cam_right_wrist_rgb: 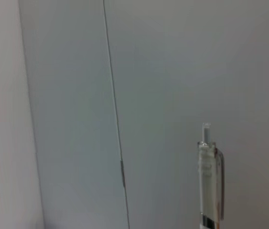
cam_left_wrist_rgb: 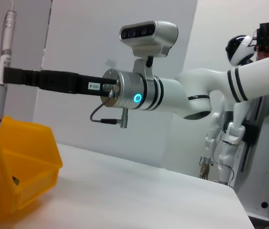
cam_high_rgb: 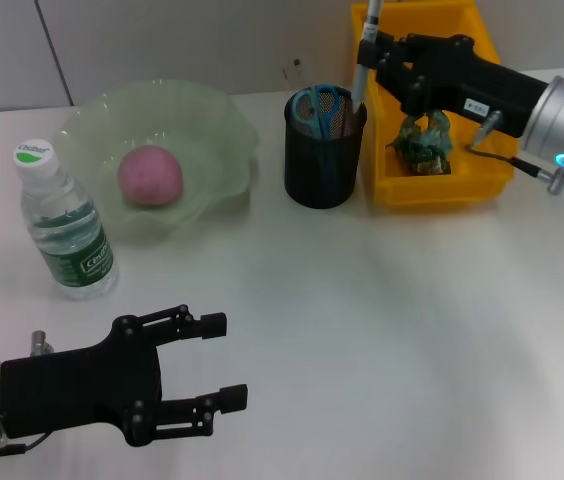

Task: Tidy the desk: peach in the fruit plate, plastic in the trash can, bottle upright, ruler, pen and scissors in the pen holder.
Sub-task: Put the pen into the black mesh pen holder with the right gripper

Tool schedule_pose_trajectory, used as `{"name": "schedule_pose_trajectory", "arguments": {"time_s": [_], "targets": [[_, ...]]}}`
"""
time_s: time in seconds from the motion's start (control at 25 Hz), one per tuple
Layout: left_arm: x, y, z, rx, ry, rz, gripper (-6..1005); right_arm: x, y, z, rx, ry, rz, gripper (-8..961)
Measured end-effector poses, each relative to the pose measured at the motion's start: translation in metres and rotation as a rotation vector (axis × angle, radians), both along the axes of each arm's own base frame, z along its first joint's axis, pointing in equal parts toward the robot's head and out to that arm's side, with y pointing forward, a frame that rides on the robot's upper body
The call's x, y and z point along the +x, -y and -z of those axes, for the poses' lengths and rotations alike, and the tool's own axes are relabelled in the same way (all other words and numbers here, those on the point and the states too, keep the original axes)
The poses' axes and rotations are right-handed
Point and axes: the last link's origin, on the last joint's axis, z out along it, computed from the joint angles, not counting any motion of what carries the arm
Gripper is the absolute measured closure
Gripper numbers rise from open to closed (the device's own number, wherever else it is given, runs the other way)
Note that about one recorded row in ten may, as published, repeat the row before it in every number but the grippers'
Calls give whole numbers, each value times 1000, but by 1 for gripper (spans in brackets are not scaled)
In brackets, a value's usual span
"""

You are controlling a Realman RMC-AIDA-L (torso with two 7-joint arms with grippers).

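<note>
The white desk carries everything, and at its far right stands the yellow trash can, its upper edge cut off by the frame and much of its inside hidden behind the right arm; a crumpled greenish piece of plastic lies in it. The pale-green fruit plate sits far left of centre with the pink peach resting inside. Just in front of the plate's left side the bottle stands upright, its green label bearing white lettering too small to read and its white cap showing a green mark. Between plate and trash can stands the black mesh pen holder, the blue-handled scissors sticking out of it; whether the ruler is inside cannot be made out. The right gripper hangs above the holder's right rim, clamped on the pen, which is held nearly upright with its tip just at the holder's mouth; a small white tag on the gripper's body is illegible. The left gripper hovers low over the near-left desk, fingers spread wide and holding nothing, well apart from every object.
</note>
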Motion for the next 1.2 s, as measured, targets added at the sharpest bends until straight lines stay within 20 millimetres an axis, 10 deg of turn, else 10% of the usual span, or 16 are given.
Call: {"name": "schedule_pose_trajectory", "arguments": {"time_s": [1.2], "targets": [[1, -8, 2, -23, -8, -82, 195, -9, -21, 41, 51, 121, 29, 819]]}}
